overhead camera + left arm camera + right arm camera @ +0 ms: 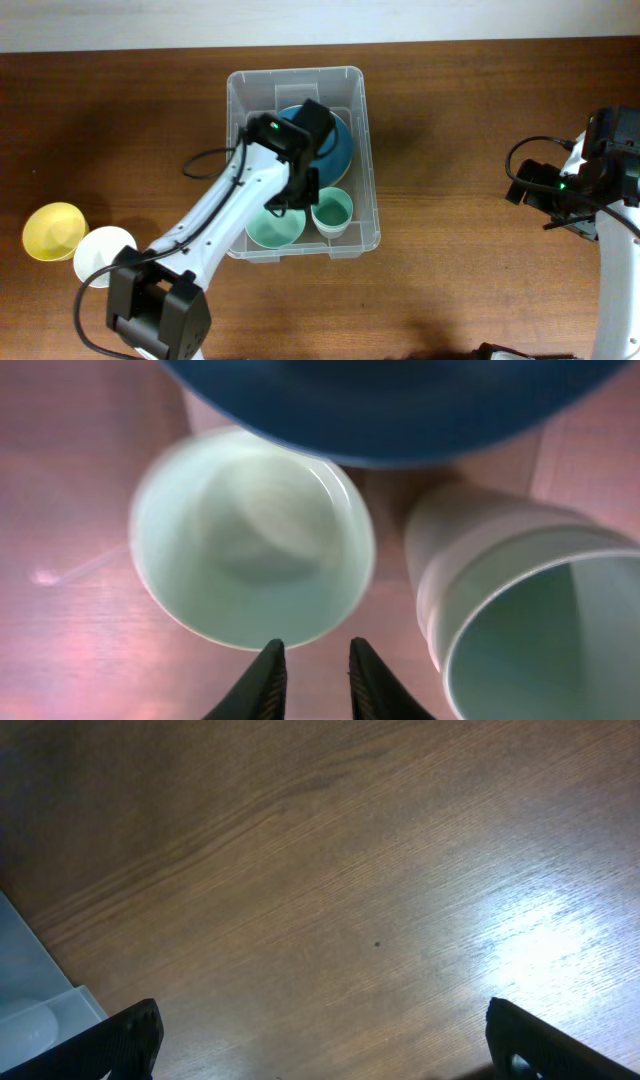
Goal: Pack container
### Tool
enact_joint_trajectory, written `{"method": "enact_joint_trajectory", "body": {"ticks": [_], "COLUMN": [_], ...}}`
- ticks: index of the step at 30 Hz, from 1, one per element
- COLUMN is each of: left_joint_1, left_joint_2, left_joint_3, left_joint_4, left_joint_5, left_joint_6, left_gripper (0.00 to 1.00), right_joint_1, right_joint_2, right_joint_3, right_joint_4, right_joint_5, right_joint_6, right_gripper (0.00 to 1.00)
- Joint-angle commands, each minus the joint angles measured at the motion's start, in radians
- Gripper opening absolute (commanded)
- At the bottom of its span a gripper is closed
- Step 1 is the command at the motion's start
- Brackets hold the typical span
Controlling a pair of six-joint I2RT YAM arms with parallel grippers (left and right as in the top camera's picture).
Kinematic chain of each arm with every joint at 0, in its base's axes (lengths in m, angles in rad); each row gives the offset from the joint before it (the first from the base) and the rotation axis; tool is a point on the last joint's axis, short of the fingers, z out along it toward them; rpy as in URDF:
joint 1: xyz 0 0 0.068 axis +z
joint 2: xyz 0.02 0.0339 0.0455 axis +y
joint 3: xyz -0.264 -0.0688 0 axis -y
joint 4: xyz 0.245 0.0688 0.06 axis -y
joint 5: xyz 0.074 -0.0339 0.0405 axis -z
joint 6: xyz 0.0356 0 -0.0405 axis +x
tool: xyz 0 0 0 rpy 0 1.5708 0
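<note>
The left claw is parted by only a narrow slit and grips nothing, poised just above a pale mint plastic cup. Its white arm reaches down into the large clear rectangular plastic container, which sits mid-desk and also holds a round blue bowl. The right claw gapes wide and empty above the wood.

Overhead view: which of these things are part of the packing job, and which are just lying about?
Part of the job:
container
blue bowl, mint bowl, green cup inside it
left arm reaching in

Lying about, untouched:
yellow bowl, white cup on the table left of the container; probably awaiting packing
right arm, off to the side
</note>
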State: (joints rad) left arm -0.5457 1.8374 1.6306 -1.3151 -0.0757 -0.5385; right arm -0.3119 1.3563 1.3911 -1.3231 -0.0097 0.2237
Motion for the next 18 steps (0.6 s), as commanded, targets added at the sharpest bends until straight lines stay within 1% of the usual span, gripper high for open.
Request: {"method": "enact_joint_trajectory", "body": {"ticks": [1, 2, 3, 4, 5, 6, 7, 11, 13, 16, 18], "left_joint_1": [0.104, 0.132, 0.209, 0.251, 0.361, 0.404, 0.466, 0.657, 0.727, 0.821, 0.869], "left_joint_2": [-0.089, -0.111, -0.161, -0.182, -0.221, -0.230, -0.240, -0.243, -0.243, -0.243, -0.241], "left_joint_3": [0.093, 0.098, 0.100, 0.100, 0.100, 0.100, 0.098, 0.058, -0.004, -0.154, -0.258], "left_joint_4": [-0.013, -0.009, -0.006, -0.009, -0.031, -0.038, -0.045, -0.045, -0.011, 0.088, 0.155], "left_joint_5": [-0.121, -0.124, -0.124, -0.123, -0.117, -0.108, -0.083, 0.009, 0.008, 0.009, 0.009], "left_joint_6": [0.015, 0.016, 0.015, 0.015, -0.008, -0.012, -0.011, -0.011, -0.011, -0.011, -0.011], "left_gripper": [0.21, 0.22, 0.26, 0.36, 0.48, 0.53, 0.56, 0.58, 0.65, 0.71, 0.72], "right_joint_1": [-0.003, -0.003, -0.003, -0.003, -0.003, -0.003, -0.003, -0.003, -0.003, -0.003, -0.003], "right_joint_2": [-0.013, -0.013, -0.013, -0.013, -0.013, -0.013, -0.013, -0.013, -0.013, -0.013, -0.013], "right_joint_3": [0.013, 0.013, 0.013, 0.013, 0.013, 0.013, 0.013, 0.013, 0.013, 0.013, 0.013], "right_joint_4": [0.003, 0.003, 0.003, 0.003, 0.003, 0.003, 0.004, 0.003, 0.003, 0.003, 0.003], "right_joint_5": [-0.005, -0.005, -0.005, -0.005, -0.005, -0.005, -0.005, -0.005, -0.005, -0.005, -0.005], "right_joint_6": [-0.010, -0.010, -0.010, -0.010, -0.010, -0.010, -0.010, -0.010, -0.010, -0.010, -0.010], "right_gripper": [0.99, 0.99, 0.99, 0.99, 0.99, 0.99, 0.99, 0.99, 0.99, 0.99, 0.99]}}
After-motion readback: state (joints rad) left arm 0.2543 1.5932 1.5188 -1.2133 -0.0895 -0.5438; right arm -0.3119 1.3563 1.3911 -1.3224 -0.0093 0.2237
